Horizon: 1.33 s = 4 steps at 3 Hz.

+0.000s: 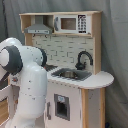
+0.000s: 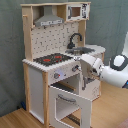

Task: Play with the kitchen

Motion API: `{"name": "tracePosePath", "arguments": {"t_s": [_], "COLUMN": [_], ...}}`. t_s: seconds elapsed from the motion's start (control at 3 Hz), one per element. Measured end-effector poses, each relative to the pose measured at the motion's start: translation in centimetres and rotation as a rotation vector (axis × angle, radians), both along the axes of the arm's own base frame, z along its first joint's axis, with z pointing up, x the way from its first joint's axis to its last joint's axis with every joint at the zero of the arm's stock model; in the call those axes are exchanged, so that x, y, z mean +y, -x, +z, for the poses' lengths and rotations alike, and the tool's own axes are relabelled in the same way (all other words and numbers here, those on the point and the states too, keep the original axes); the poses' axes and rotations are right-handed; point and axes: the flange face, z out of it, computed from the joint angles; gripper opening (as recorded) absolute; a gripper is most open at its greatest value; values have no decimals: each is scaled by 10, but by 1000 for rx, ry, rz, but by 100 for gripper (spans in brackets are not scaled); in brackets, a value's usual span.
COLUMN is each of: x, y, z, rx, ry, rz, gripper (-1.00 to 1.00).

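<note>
The kitchen (image 2: pixel 37 85) is a tall toy of pale wood and white panels, seen in both exterior views. In the second exterior view it shows a black-red stovetop (image 2: pixel 52 59), a black faucet (image 2: pixel 75 39), a hood (image 2: pixel 49 20) and an oven door (image 2: pixel 69 104) hanging open. My gripper (image 2: pixel 77 67) reaches in from the second exterior view's right, in front of the counter's edge. In the first exterior view my white arm (image 1: pixel 27 85) hides the gripper and the stovetop. The faucet (image 1: pixel 83 59) and sink (image 1: pixel 70 75) show beside the arm.
A toy microwave (image 1: pixel 70 23) sits on the kitchen's top shelf. The pegboard back (image 2: pixel 52 37) rises behind the stovetop. A grey curtain (image 2: pixel 10 50) hangs behind the kitchen, and the floor (image 2: pixel 15 117) is wood. The open oven door juts out below my arm.
</note>
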Motion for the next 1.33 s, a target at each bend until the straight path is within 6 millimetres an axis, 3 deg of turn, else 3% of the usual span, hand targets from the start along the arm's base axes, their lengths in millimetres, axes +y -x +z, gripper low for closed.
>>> {"name": "tracePosePath", "arguments": {"t_s": [0.67,1.33], "x": [31,42], "y": [57,78], "z": [12,-6], "rx": [66,119], "ry": [-69,-105], "rz": [233,374], "gripper": [100,100]}}
